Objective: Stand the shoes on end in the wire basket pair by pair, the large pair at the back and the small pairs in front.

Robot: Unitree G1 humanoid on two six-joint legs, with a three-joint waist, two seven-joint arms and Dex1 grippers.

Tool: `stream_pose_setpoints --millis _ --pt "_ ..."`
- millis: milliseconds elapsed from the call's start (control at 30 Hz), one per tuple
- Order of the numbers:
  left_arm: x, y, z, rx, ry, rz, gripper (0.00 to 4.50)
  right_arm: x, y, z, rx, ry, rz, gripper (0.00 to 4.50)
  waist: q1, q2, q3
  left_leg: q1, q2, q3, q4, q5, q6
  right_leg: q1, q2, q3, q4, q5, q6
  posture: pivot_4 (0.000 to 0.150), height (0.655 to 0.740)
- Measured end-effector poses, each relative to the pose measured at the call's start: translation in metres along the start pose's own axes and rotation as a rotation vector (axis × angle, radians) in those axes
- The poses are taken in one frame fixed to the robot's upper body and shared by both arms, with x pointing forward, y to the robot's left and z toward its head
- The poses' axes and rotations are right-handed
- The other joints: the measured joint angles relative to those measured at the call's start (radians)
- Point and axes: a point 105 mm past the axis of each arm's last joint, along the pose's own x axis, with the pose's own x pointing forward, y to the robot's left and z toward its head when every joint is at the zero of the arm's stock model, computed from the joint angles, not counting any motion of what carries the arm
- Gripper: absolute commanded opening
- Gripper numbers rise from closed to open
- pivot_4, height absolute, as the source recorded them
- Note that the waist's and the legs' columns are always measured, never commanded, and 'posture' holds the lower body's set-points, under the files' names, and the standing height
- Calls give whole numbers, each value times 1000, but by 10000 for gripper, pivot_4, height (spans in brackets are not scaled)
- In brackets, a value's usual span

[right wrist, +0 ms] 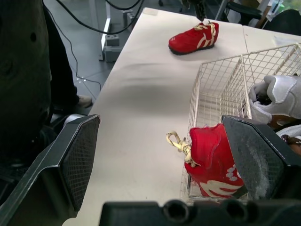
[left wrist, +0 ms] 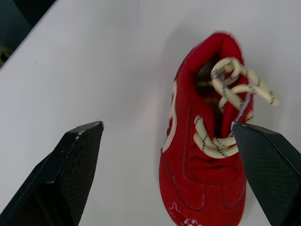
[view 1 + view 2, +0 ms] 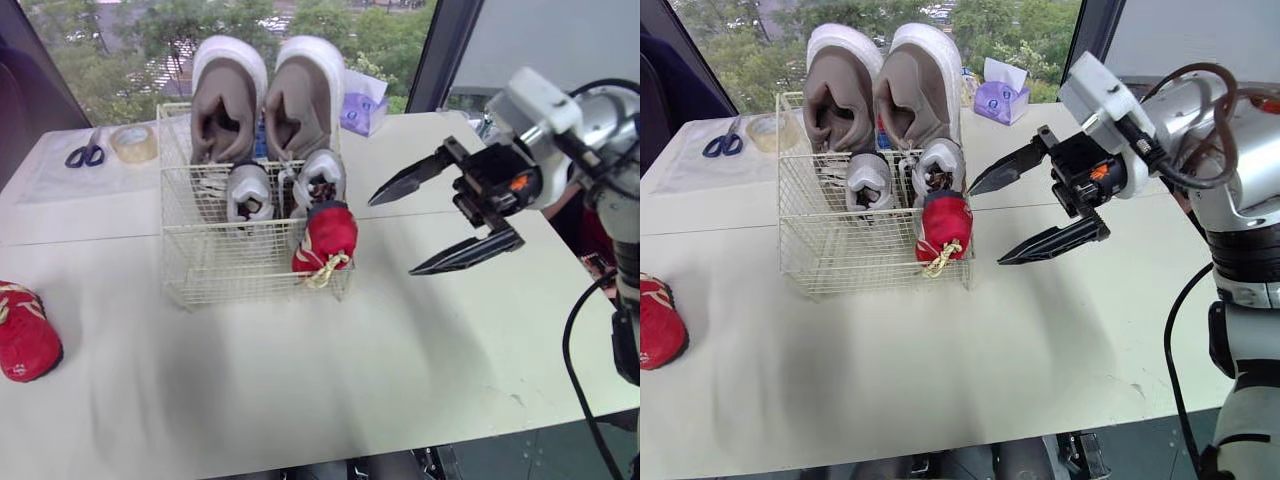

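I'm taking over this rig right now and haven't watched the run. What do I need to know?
Left gripper: open over the loose red shoe on the table, not gripping it.
Right gripper: open, empty, in the air right of the wire basket.
Done: large pair at the back, small grey pair in front of it, first red shoe on end at the front right corner.
Left: stand the loose red shoe beside its mate.
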Motion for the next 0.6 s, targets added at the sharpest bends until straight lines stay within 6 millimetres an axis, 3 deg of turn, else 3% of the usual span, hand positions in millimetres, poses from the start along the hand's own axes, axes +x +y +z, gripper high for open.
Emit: stream_pose_setpoints --millis 300,433,600 --pt "27 -9 -1 12 80 11 45000 -2 5 -7 36 4 -64 44805 1 -1 -1 0 0 2 0 1 -1 -1 0 0 1 1 -1 1500 7400" --pt "57 -6 -16 -2 123 17 27048 -4 6 -4 53 -3 -120 45000 1 -1 -1 0 0 6 0 1 -1 -1 -1 0 1 1 -1 1500 7400" --pt "68 -16 -15 23 127 -22 1050 -5 8 -1 69 -11 -166 45000 1 3 -4 2 0 8 0 1 5 -1 -1 0 3 1 -2 1500 7400"
